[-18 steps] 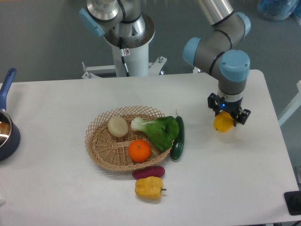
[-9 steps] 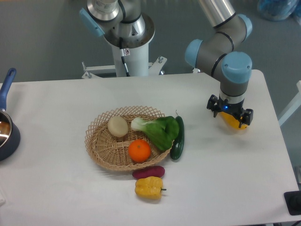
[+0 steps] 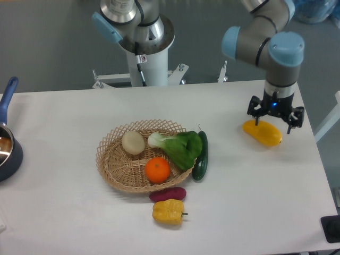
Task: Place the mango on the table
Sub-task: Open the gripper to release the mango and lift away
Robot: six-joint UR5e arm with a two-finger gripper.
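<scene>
A smooth, elongated yellow mango with an orange blush [image 3: 262, 133] lies on its side, angled down to the right, resting on the large flat white matte table [image 3: 64, 202] near its right edge.

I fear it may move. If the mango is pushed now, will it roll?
Probably somewhat: the mango is smooth and rounded, lying alone on the flat table. Its elongated shape suggests a wobbling roll sideways. The skin looks glossy, perhaps slippery.

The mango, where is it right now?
The mango lies on the white table, right of the basket, just below the open claw.
</scene>
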